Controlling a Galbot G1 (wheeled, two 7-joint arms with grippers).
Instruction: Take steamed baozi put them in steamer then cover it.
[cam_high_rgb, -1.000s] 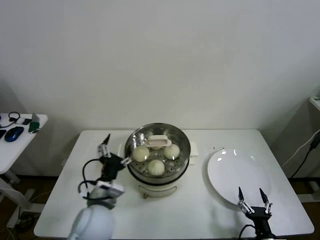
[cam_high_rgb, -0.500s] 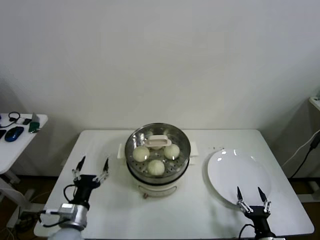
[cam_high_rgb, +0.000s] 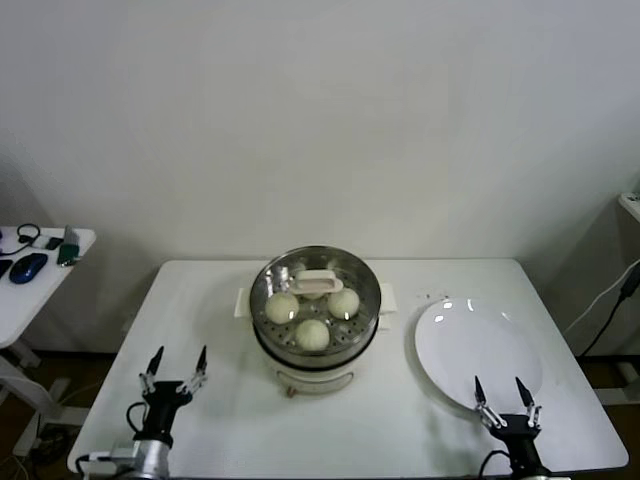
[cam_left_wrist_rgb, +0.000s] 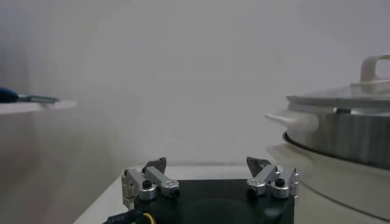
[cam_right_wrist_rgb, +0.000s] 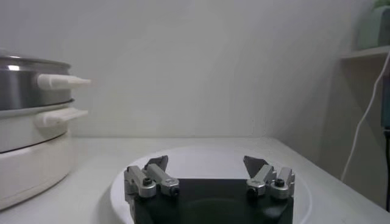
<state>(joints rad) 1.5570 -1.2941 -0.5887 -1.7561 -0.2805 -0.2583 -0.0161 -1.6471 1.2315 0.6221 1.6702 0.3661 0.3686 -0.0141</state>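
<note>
The left gripper (cam_high_rgb: 173, 365) has drawn back from the steamer (cam_high_rgb: 315, 320) since a second ago, when it was up against the pot's left side; it now sits low at the near left edge of the bench (cam_high_rgb: 210, 300), well apart from the pot, with its fingers (cam_left_wrist_rgb: 156, 165) spread wide and nothing between them. The right gripper (cam_high_rgb: 500, 392) has barely shifted and waits at the near right edge of the bench, its fingers (cam_right_wrist_rgb: 157, 163) likewise spread wide and empty, hovering over the near rim of the flat white plate (cam_high_rgb: 478, 345), which lies bare to the right of the steamer. The steamer stands in the middle of the bench, its shiny steel basket on the cream-white cooker base. The cover (cam_high_rgb: 316, 293) sits on top of it, the cream-white bar handle at its centre, and through the clear glass three steamed baozi (cam_high_rgb: 312, 335) show plainly, one to the left, one to the right and one nearest the robot; a fourth is mostly hidden behind the handle. In the left wrist view the covered steamer (cam_left_wrist_rgb: 341, 146) rises beside that gripper (cam_left_wrist_rgb: 208, 166). In the right wrist view the plate (cam_right_wrist_rgb: 207, 164) lies under that gripper (cam_right_wrist_rgb: 207, 164), with the steamer (cam_right_wrist_rgb: 33, 134) off to one side. A small side table (cam_high_rgb: 40, 265) with a blue mouse (cam_high_rgb: 28, 266) stands at the far left.
</note>
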